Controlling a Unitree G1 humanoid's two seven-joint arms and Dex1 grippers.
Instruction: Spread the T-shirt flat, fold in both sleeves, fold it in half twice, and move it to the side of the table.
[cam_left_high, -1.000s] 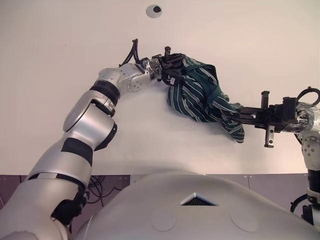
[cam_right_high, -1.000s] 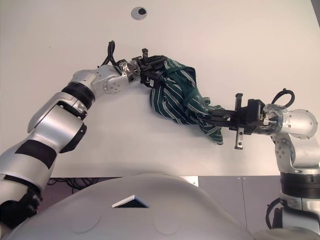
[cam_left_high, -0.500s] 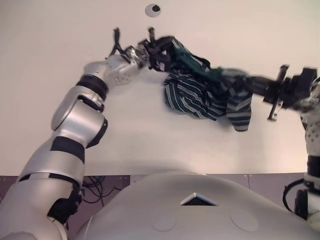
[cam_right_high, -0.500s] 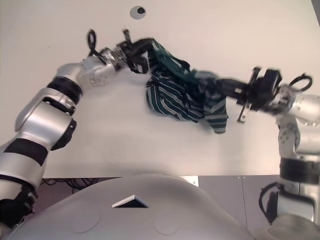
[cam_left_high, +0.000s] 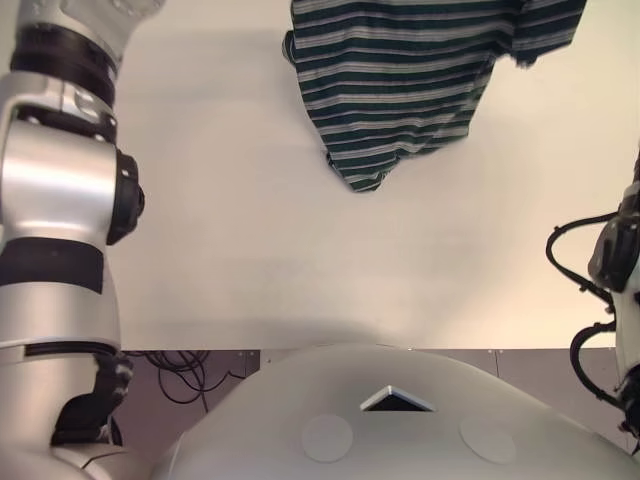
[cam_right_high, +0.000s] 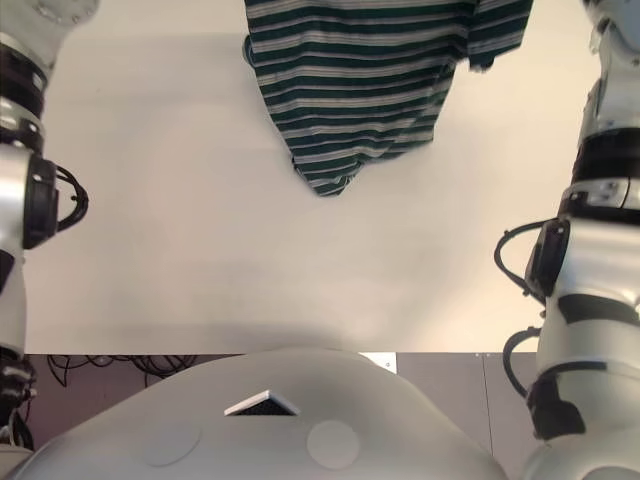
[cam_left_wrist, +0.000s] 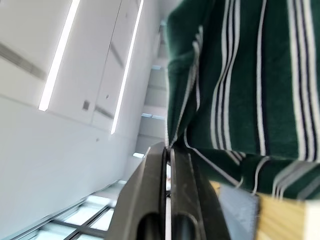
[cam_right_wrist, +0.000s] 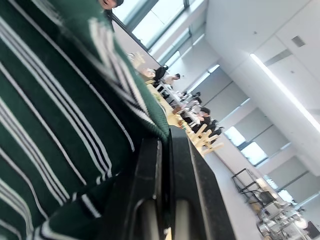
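T-shirt (cam_left_high: 400, 90) hangs from left gripper (cam_left_wrist: 168, 150) and right gripper (cam_right_wrist: 164, 143).

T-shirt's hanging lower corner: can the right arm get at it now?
No: right pincer is shut on the T-shirt, holding it up. The corner hangs unobstructed over the table, but reaching it means letting go.

The white table (cam_left_high: 250, 270) (smooth-topped) ends in a straight near edge.
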